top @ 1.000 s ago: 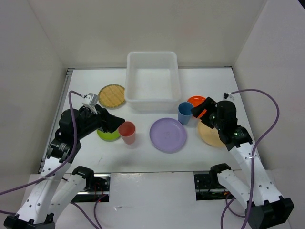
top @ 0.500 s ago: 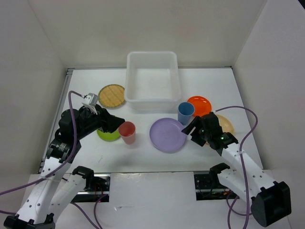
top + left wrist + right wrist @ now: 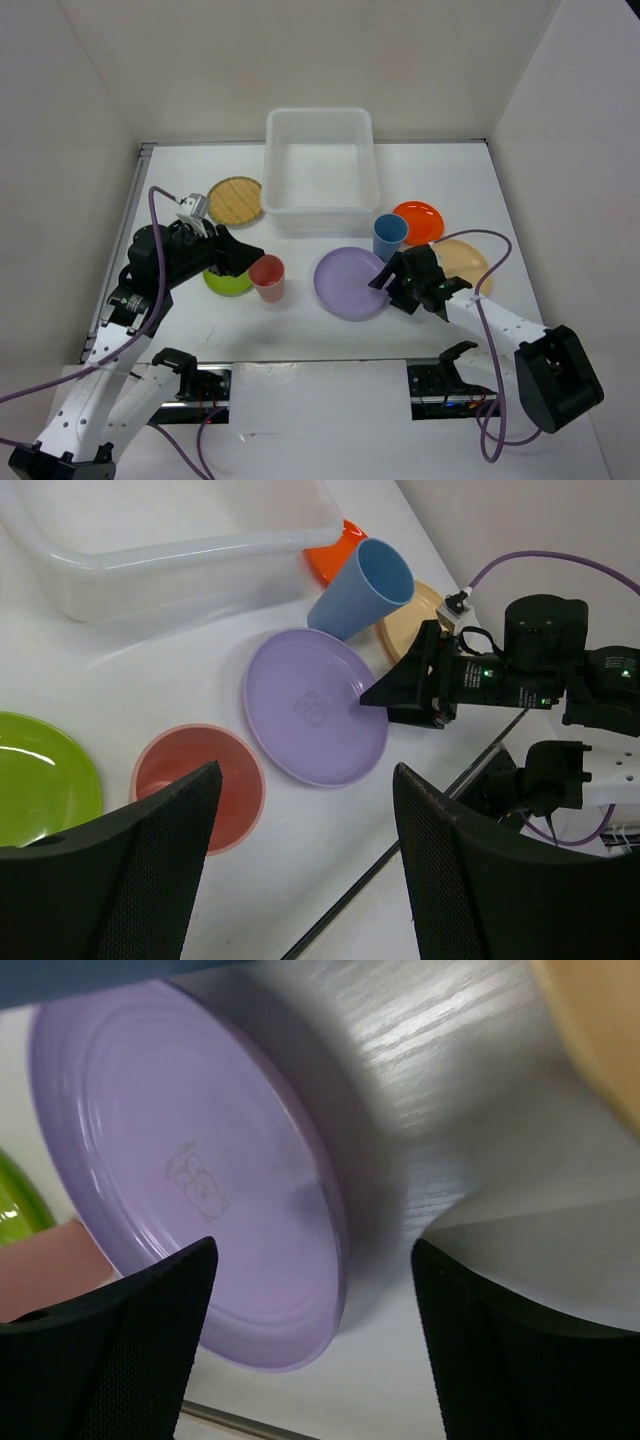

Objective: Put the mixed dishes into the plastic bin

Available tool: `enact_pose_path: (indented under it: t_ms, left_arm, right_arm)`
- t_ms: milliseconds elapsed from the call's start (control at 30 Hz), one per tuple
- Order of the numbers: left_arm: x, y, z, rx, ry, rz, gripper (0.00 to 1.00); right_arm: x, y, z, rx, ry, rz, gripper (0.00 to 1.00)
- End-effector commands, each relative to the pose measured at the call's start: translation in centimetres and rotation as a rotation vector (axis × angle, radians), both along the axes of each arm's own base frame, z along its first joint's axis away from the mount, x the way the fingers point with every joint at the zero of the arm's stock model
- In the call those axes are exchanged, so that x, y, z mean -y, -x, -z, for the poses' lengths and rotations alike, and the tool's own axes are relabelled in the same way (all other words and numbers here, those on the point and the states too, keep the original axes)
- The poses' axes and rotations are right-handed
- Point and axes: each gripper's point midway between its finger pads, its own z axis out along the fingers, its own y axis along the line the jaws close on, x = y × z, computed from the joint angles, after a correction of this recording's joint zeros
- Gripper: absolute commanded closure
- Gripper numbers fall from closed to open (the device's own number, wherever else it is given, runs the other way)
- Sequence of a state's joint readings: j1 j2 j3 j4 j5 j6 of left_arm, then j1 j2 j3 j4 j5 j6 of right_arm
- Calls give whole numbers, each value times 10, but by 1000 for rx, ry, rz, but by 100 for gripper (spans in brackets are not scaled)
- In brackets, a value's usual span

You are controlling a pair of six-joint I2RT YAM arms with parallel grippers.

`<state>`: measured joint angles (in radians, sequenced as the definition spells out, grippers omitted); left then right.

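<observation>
My right end effector [image 3: 384, 279] sits low at the right-hand rim of the lavender plate [image 3: 345, 285], in the lower middle of the overhead view. Its fingers [image 3: 110, 1345] are spread wide. In my right wrist view the plate's edge runs down between them, with bare tabletop [image 3: 450, 1090] to the right of it. I cannot tell whether either finger touches the plate.

My left end effector [image 3: 238, 255] hangs at the left of the overhead view, also spread wide and holding nothing. Its camera looks down between both fingers at the pink-red cup [image 3: 198, 785], which stands upright with its mouth up. The cup is just beside the lime green plate [image 3: 40, 780] at that frame's left edge.

The bin [image 3: 320, 220] sits at the upper centre of the tabletop, and all seven dishes lie outside it. The blue cup [image 3: 389, 236] stands upright near the bin's lower right corner, just above the lavender plate's upper right rim. The orange plate [image 3: 420, 220] lies just to the right of the blue cup. The plain tan plate [image 3: 465, 262] lies below the orange one, close to the right side of my right end effector. The woven tan plate [image 3: 236, 200] lies just beside the bin's lower left corner, in the upper left part of the tabletop.
</observation>
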<state>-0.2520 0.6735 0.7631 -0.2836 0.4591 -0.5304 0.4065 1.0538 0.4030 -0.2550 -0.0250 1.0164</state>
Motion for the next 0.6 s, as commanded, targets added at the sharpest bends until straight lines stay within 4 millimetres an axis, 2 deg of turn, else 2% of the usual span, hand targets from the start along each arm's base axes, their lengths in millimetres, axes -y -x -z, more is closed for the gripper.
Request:
enact_pose_path:
  t_ms: [0, 133, 167, 200, 367, 433, 467, 500, 567]
  left_arm:
    - [4, 1, -11, 28, 28, 20, 24]
    - [3, 4, -15, 46, 32, 20, 24]
    - [3, 5, -13, 37, 30, 20, 24]
    - [3, 5, -13, 37, 30, 20, 24]
    - [3, 5, -13, 37, 30, 20, 24]
    - [3, 5, -13, 37, 30, 20, 24]
    - [3, 5, -13, 37, 30, 20, 24]
    - [3, 6, -11, 28, 28, 20, 24]
    - [2, 5, -11, 28, 26, 11, 24]
  right_arm:
    - [-14, -17, -5, 70, 3, 2, 18]
    - [-18, -18, 7, 47, -1, 9, 32]
    - [-18, -13, 15, 20, 9, 15, 37]
    - [-22, -14, 13, 32, -4, 12, 41]
    - [-17, -9, 26, 7, 11, 56, 66]
    - [-17, -11, 23, 13, 0, 63, 67]
    - [-13, -7, 28, 1, 17, 70, 68]
    - [-14, -8, 25, 11, 11, 70, 75]
    - [-12, -5, 24, 13, 4, 77, 79]
